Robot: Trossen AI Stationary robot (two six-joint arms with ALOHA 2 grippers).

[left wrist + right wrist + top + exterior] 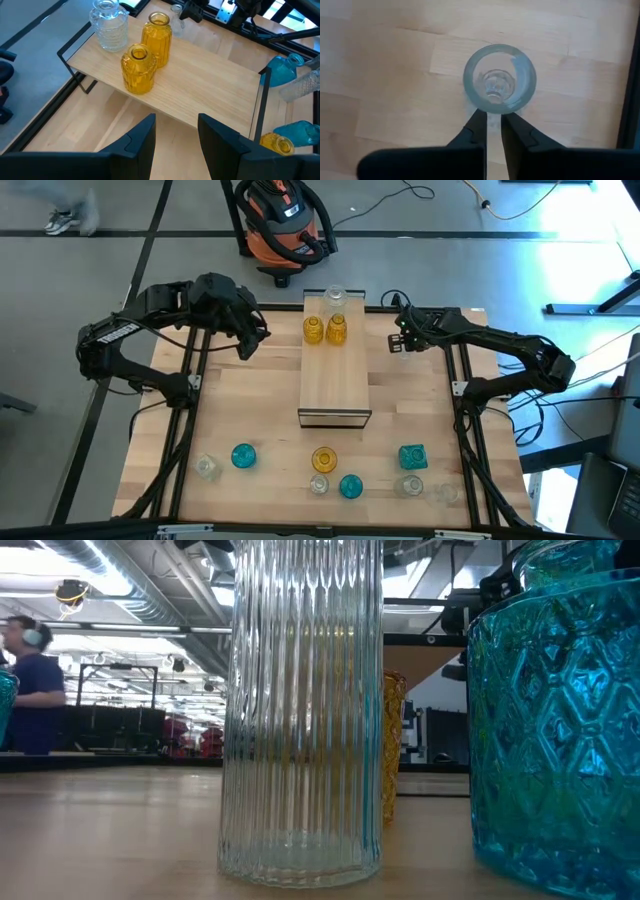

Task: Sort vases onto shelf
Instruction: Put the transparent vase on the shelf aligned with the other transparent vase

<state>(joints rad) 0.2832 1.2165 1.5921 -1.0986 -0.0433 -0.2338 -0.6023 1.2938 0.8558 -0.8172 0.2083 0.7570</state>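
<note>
The light-wood shelf (335,380) lies along the table's middle. On its far end stand two amber vases (314,330) (337,330) and a clear vase (335,298); the left wrist view shows them too (139,70) (157,37) (109,25). My left gripper (176,135) hovers open left of the shelf (200,90). My right gripper (493,117) points down, right of the shelf's far end. Its fingers stand a narrow gap apart at the rim of a clear vase (500,79) that stands on the table. Several teal, amber and clear vases stand along the near edge. My right gripper's fingertips (479,117) reach the near side of the clear vase's rim (496,111) from above. I cannot tell whether they touch it.
Near-edge vases: clear (207,467), teal (243,456), amber (323,459), clear, teal (351,486), teal (412,457), clear (412,486), clear. The low view is filled by a clear ribbed vase (300,710) and a teal one (555,720). A person (25,670) stands far behind.
</note>
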